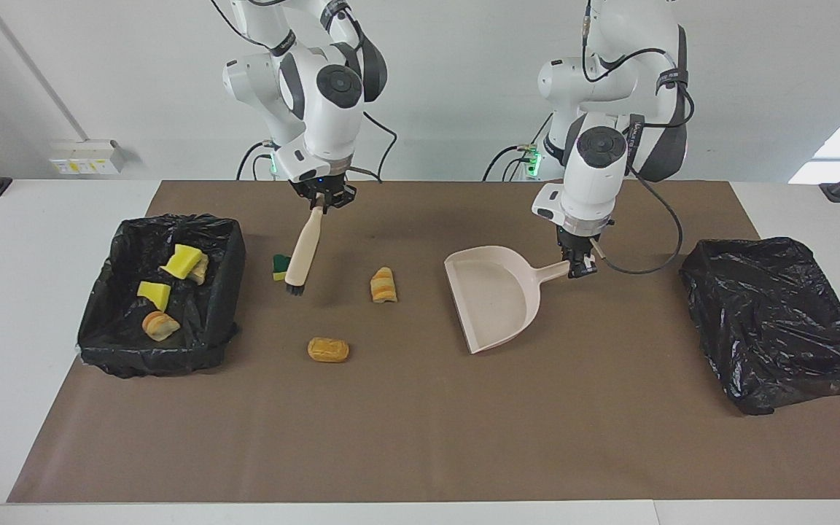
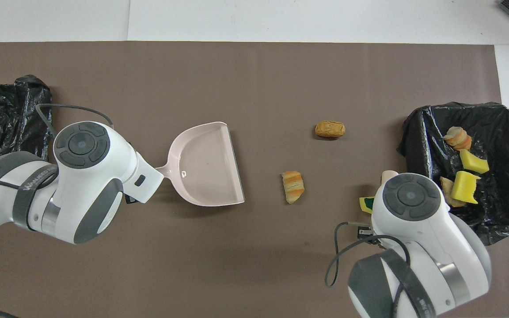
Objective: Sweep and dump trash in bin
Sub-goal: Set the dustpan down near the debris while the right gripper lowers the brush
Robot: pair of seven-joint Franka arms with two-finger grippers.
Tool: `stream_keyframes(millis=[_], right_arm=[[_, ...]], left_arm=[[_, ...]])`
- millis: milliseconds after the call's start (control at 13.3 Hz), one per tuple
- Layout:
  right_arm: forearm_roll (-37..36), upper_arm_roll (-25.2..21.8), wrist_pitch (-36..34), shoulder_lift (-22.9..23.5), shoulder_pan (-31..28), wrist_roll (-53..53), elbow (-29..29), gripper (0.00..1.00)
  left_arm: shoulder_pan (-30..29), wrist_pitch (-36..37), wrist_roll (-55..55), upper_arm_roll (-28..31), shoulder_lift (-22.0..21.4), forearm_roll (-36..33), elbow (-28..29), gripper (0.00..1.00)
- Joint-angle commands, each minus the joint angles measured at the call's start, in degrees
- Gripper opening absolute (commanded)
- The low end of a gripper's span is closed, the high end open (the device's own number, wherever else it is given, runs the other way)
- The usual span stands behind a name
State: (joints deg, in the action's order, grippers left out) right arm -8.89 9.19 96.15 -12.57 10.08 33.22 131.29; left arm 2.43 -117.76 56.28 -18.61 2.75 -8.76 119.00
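Cleanup under way at a brown-matted table (image 1: 420, 437), seen from the facing camera: the right gripper (image 1: 324, 200) is clamped on the handle of a small brush (image 1: 302, 251), which hangs bristles-down just beside a yellow-and-green sponge scrap (image 1: 278, 265) lying at about 11 o'clock of the bristles, apparently so the scrap can be pushed toward the pan. The left gripper (image 1: 579, 268) is closed on the handle of the beige dustpan (image 1: 494, 295), whose open mouth is turned toward the loose scraps (a receiving pose, by the look of it) and which seems to sit at or just above the mat.

Trash count: seven pieces in all. Three lie loose on the mat: the sponge scrap, a striped bread-like lump (image 1: 383, 285) between brush and pan, and a tan bun-like lump (image 1: 328, 350) at roughly 7 o'clock of it. Four already lie in the lined bin (image 1: 110, 343) at the right arm's end: two yellow sponge chunks (image 1: 184, 260) and two bread-like lumps (image 1: 160, 325). A second black-lined bin (image 1: 777, 321) sits at the left arm's end; nothing shows inside it. One brush, one dustpan, two bins.
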Motion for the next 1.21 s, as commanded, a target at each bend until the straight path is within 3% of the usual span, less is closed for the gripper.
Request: stream_keyframes(millis=[0, 226, 527, 829, 1130], right_arm=[[0.28, 0.48, 2.19, -9.99, -3.39, -3.67, 11.15, 0.0], [0.63, 0.22, 6.3, -13.51, -4.37, -5.18, 18.19, 0.0], [0.89, -0.13, 12.19, -10.03, -4.46, -5.54, 19.71, 0.0], [6.07, -0.05, 17.14, -2.12, -2.87, -6.32, 12.08, 0.0], [10.1, 0.31, 19.87, 8.33, 2.48, -2.9, 3.21, 0.0]], left_arm=[[-0.76, -1.42, 1.72, 0.24, -2.31, 1.91, 2.02, 0.0], [-2.51, -1.68, 7.05, 0.32, -1.7, 3.57, 1.32, 0.0], [-1.11, -11.16, 22.24, 0.24, -1.26, 3.58, 1.76, 0.0], [-0.94, -10.3, 20.98, 0.15, -1.43, 3.67, 2.64, 0.0], [2.23, -7.14, 10.96, 0.32, -1.26, 2.53, 3.69, 0.0]])
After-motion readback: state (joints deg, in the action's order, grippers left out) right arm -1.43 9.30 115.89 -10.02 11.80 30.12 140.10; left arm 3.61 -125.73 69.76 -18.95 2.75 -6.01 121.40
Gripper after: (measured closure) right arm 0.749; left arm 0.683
